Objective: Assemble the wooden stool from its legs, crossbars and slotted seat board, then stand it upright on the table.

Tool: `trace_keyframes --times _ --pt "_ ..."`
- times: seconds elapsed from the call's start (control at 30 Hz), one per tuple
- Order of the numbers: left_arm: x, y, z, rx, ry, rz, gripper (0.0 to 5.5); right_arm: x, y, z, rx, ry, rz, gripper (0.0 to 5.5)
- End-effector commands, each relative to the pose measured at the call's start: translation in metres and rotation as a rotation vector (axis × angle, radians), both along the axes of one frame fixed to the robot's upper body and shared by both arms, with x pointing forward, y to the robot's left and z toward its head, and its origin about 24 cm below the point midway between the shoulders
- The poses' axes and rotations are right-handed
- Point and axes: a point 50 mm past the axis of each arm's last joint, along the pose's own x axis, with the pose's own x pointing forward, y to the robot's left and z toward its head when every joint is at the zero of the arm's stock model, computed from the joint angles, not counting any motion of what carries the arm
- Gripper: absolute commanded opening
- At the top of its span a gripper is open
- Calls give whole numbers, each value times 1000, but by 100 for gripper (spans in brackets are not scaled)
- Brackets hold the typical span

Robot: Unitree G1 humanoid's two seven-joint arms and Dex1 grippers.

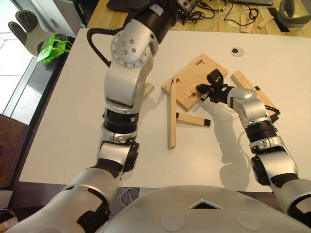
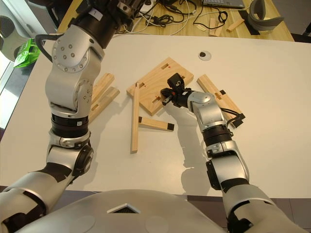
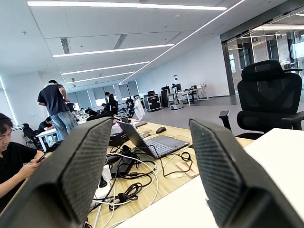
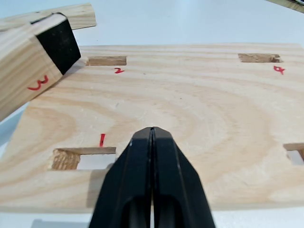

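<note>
The slotted seat board [image 1: 190, 77] lies flat on the white table, its numbered slots facing up. My right gripper [image 4: 152, 137] is shut with nothing in it, its tip low over the board's near edge beside slot 1. A long leg [image 1: 172, 121] with a crossbar [image 1: 193, 120] joined to it lies just in front of the board, the leg's end resting over the board's corner. Its black-capped end [image 4: 54, 42] shows close by. More leg pieces [image 2: 104, 92] lie to the left and another [image 2: 216, 94] to the right. My left gripper [image 3: 152, 156] is raised high over the table's far edge, open and empty.
A green bag [image 1: 53, 46] sits off the table's far left corner. A cable hole [image 1: 236, 51] marks the far right of the table. Behind it a wooden desk [image 1: 104, 17] carries cables, a laptop and wood scraps.
</note>
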Motion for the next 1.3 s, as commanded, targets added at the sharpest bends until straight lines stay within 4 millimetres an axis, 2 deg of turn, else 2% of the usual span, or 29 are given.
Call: trace_keyframes --times 0.03,0.37,0.47,0.53,0.63,0.7,0.8,0.87,0.97,1.07,1.13,1.2,1.3 --pt "3 3 2 -25 5 26 298 -24 -8 -39 -80 186 -8 0" --pt "5 7 -3 -42 20 53 298 -23 -10 -38 -72 174 -32 0" --pt "6 11 -12 -12 33 71 298 -22 -2 -33 -26 138 -27 0" --pt "7 12 -18 0 41 78 298 -28 -2 -33 -55 158 46 0" --pt "8 13 -21 7 44 81 298 -37 -20 -30 -144 182 167 0" --pt "8 15 -24 15 50 87 298 -49 -42 -22 -214 223 329 0" --pt "8 18 -28 39 54 86 298 -59 -81 -15 -435 244 511 0" --pt "7 20 -30 57 53 85 298 -55 -103 -12 -567 218 536 0" --pt "6 22 -33 74 53 90 298 -30 -117 -8 -736 64 454 0" --pt "5 21 -34 95 49 85 298 -10 -114 -4 -788 -91 365 0" --pt "4 21 -34 105 46 80 298 -1 -103 0 -763 -209 336 0" --pt "5 24 -34 108 46 85 298 6 -87 15 -633 -321 347 0" --pt "5 28 -33 97 45 93 298 11 -76 44 -467 -404 354 0"
